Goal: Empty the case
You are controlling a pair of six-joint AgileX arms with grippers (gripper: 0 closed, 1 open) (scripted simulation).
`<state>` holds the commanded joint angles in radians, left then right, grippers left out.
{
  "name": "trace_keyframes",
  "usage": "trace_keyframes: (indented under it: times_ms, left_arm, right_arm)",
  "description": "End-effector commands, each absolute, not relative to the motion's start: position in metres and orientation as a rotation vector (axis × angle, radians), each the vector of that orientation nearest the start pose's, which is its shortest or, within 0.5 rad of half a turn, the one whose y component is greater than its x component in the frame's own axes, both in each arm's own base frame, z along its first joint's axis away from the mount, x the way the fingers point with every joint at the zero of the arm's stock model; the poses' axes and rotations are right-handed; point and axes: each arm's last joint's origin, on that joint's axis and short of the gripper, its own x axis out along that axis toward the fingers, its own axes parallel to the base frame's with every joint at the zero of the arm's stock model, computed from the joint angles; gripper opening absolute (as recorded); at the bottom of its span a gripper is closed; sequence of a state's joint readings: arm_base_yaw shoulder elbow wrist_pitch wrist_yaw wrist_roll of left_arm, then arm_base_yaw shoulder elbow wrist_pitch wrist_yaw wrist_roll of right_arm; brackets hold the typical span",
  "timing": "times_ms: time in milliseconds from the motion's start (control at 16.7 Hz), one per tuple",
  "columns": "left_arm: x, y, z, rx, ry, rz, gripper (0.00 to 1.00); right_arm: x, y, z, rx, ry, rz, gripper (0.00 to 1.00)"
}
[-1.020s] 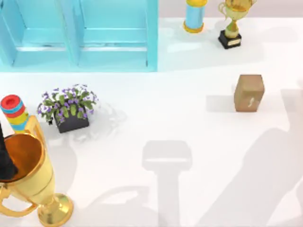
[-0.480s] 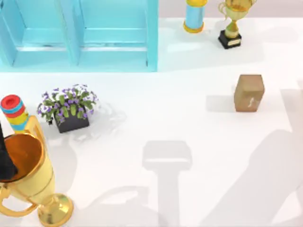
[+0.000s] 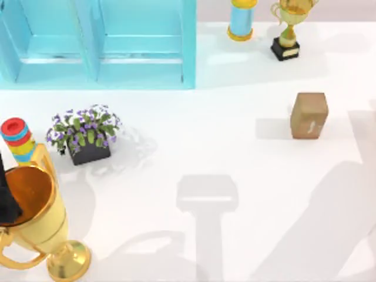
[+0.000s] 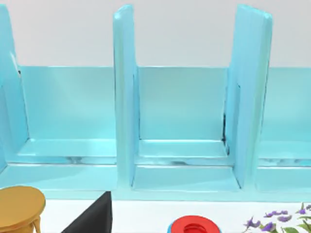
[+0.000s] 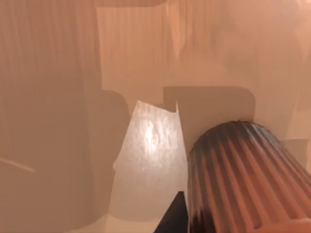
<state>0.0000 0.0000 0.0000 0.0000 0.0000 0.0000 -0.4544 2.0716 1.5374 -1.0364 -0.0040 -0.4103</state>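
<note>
The middle of the table point(image 3: 235, 158) lay bare, open from six o'clock up toward the case point(image 3: 100, 44) at eleven. At nine stood a flower pot point(image 3: 86, 134) and a ringed stack point(image 3: 17, 140); at eight, a large gold trophy point(image 3: 38, 226). A brown box point(image 3: 309, 115) sat at three. At one, a blue cylinder point(image 3: 242, 19) and a small trophy point(image 3: 286, 32) stood close together.
</note>
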Motion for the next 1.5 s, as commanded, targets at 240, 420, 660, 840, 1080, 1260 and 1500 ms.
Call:
trace_keyframes:
  times_ms: [240,420,660,840,1080,1260,1500]
  left_arm:
    - [0.106,-0.001,0.16,0.0,0.0,0.0,1.0]
    - [0.106,-0.001,0.16,0.0,0.0,0.0,1.0]
    - [0.106,-0.001,0.16,0.0,0.0,0.0,1.0]
    - [0.106,-0.001,0.16,0.0,0.0,0.0,1.0]
    - [0.106,-0.001,0.16,0.0,0.0,0.0,1.0]
    - [0.106,-0.001,0.16,0.0,0.0,0.0,1.0]
    - [0.106,-0.001,0.16,0.0,0.0,0.0,1.0]
  right_arm:
    - [0.356,-0.169,0.159,0.033,1.568,-0.024,0.0]
    - [0.356,-0.169,0.159,0.033,1.568,-0.024,0.0]
    - [0.356,-0.169,0.16,0.033,1.565,-0.026,0.0]
    - [0.355,-0.166,0.177,0.028,1.553,-0.033,0.0]
    - [0.349,-0.152,0.259,-0.006,1.455,-0.044,0.0]
    - [0.338,-0.142,0.317,-0.026,1.403,-0.042,0.0]
    - [0.343,-0.15,0.315,0.003,1.507,-0.018,0.0]
